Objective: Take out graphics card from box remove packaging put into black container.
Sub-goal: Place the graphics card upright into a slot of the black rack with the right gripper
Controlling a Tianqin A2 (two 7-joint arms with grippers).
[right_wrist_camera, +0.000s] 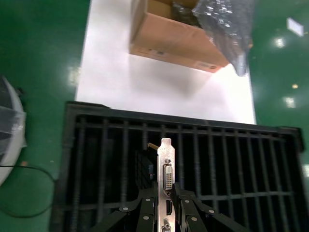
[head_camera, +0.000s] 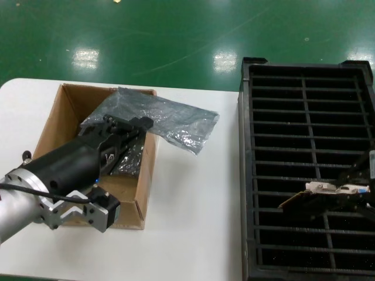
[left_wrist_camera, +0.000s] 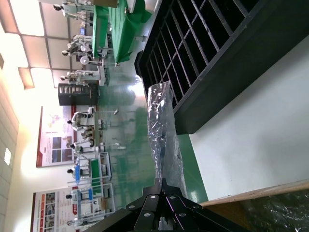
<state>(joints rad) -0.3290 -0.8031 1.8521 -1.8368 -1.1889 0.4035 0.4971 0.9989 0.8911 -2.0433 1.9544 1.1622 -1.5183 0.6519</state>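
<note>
Left gripper [head_camera: 126,124], nearest my head camera, reaches over the box [head_camera: 55,126] on the left of the white worktop [head_camera: 193,205]; its fingers [left_wrist_camera: 161,203] are together, clamped on the near end of the packaging [head_camera: 167,120], which drapes over the box's far right corner. On the right, I see the right gripper [right_wrist_camera: 168,205] above the black container [head_camera: 304,99], fingers [right_wrist_camera: 186,210] clamped either side of the graphics card [right_wrist_camera: 166,169], whose silver bracket stands between them, over the near slots.
</note>
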